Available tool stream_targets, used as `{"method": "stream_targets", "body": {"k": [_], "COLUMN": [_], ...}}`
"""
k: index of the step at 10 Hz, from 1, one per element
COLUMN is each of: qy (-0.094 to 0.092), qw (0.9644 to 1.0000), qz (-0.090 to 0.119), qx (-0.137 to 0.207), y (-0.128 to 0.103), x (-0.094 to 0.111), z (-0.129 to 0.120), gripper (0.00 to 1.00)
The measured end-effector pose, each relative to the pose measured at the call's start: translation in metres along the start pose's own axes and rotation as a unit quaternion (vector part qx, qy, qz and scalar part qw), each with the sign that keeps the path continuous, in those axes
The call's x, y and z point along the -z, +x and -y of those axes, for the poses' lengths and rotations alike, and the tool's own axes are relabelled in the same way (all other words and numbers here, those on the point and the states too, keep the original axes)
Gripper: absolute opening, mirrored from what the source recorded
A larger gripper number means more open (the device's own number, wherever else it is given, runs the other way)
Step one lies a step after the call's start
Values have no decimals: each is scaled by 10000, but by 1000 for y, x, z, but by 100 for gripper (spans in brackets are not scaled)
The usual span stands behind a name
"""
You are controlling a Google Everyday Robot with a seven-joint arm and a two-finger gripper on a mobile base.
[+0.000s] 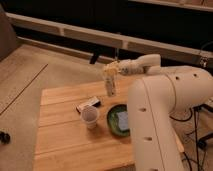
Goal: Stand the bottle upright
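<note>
The white arm reaches in from the right and bends back across the frame, its pincer (113, 70) out over the far part of the wooden desk (65, 135), and the pincer is pinching the bottle (110, 82) by its upper end. The bottle hangs close to vertical beneath the grip, slim and cream-white with a printed label down its side, its lower end above the desk boards; whether that end touches the wood or floats just clear of it cannot be told from here. Down on the desk, a translucent plastic cup (90, 117) stands upright near the middle, mouth up. Just behind the cup lies a flat black-and-white box (88, 104), resting on its broad face and angled across the planks. To the right of the cup sits a green bowl (112, 125) with something pale blue inside it, partly covered by the bulk of the robot's white arm housing in the foreground. The bottle is above and behind the bowl and cup, apart from both. Beyond the desk runs a long pale ledge against a dark wall.
</note>
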State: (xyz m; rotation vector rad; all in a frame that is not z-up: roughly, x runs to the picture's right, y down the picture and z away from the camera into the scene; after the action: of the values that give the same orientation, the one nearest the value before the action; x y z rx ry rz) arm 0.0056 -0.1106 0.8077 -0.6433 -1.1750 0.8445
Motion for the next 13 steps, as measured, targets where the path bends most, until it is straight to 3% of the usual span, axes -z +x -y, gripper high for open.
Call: {"method": "stream_targets", "body": {"k": [2, 4, 6, 8, 10, 13], "qy": [-23, -80, -196, -361, -585, -995], "qw": [10000, 9998, 9991, 9983, 9972, 9948], "qz": [9, 155, 380, 452, 442, 155], "qx": [4, 10, 30, 88, 140, 133], "y": [0, 5, 14, 20, 30, 53], "x": [-1, -5, -5, -5, -7, -9], "z": [0, 1, 3, 1, -2, -4], "gripper": [0, 0, 0, 0, 0, 0]}}
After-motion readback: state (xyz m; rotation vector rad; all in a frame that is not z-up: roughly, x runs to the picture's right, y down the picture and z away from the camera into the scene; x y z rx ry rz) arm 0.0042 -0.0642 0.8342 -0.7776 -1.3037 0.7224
